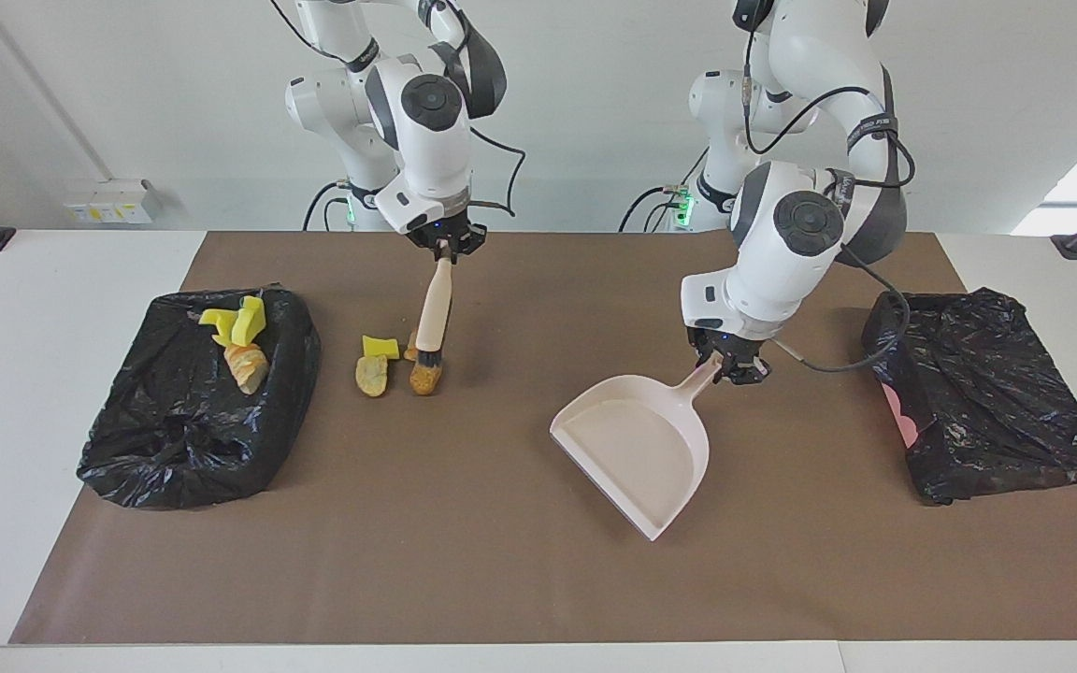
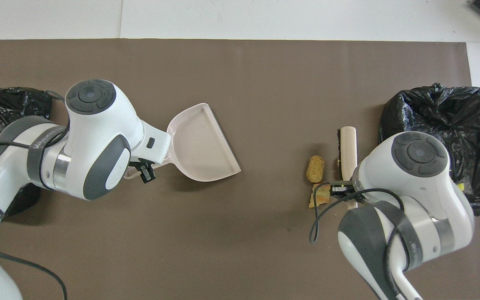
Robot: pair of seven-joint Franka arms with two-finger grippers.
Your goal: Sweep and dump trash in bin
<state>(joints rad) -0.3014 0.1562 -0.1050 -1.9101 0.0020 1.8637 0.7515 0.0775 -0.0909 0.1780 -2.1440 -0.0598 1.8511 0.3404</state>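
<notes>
My right gripper [image 1: 445, 245] is shut on the handle of a beige brush [image 1: 434, 313] that hangs down with its dark bristles [image 1: 426, 355] at the mat. Trash lies around the bristles: a brown chunk [image 1: 425, 378], a tan piece [image 1: 372, 376] and a yellow sponge piece [image 1: 380, 346]. The brush [image 2: 347, 148] and the brown chunk [image 2: 316, 168] also show in the overhead view, where my right gripper [image 2: 340, 187] is partly hidden by its arm. My left gripper [image 1: 730, 360] is shut on the handle of the beige dustpan [image 1: 637, 449], whose mouth faces the trash and which holds nothing.
A black bag-lined bin [image 1: 193, 421] stands at the right arm's end, with yellow sponge pieces [image 1: 239, 322] and a bread chunk [image 1: 247, 366] on top. A second black bag-lined bin [image 1: 987, 393] stands at the left arm's end. Brown mat [image 1: 464, 561] covers the table.
</notes>
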